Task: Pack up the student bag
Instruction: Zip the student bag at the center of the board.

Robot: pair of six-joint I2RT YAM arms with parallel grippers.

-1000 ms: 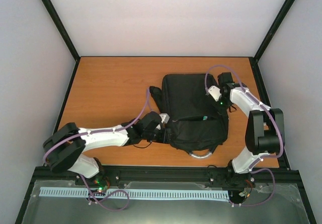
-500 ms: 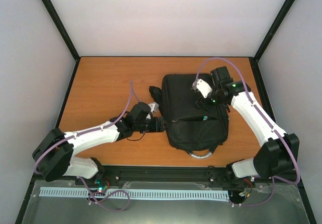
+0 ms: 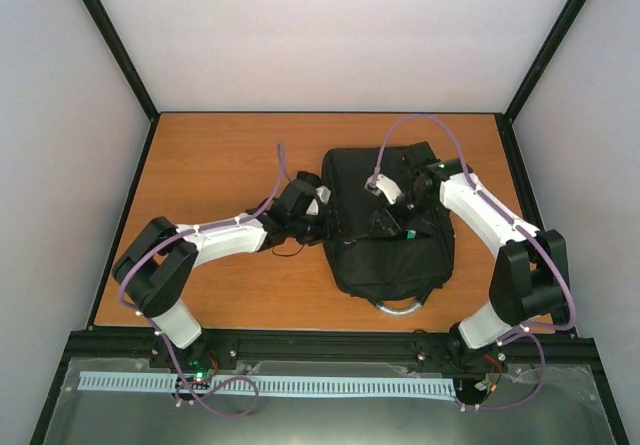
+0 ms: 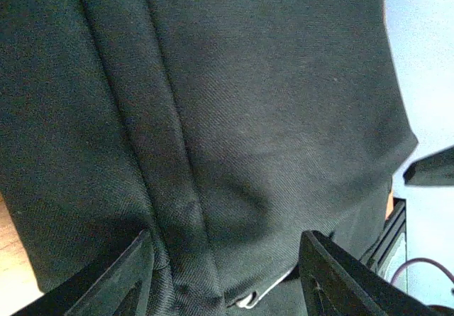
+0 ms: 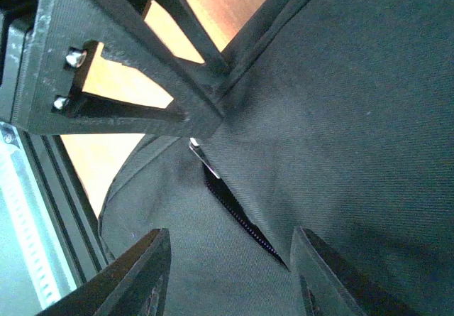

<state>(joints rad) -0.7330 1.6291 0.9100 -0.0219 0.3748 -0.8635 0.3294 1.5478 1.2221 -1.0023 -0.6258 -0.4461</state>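
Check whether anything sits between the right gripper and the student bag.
Nothing visible does. The right gripper hangs open directly over the student bag, with the zip showing between its jaws.

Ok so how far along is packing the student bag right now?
Done: nothing visibly packed; the large black fabric backpack lies flat on the wooden table, contents hidden. In hand: the left gripper straddles a seam at its left edge, the right gripper hovers open over the zip. Left: I cannot tell whether the zip is shut or what remains to pack.
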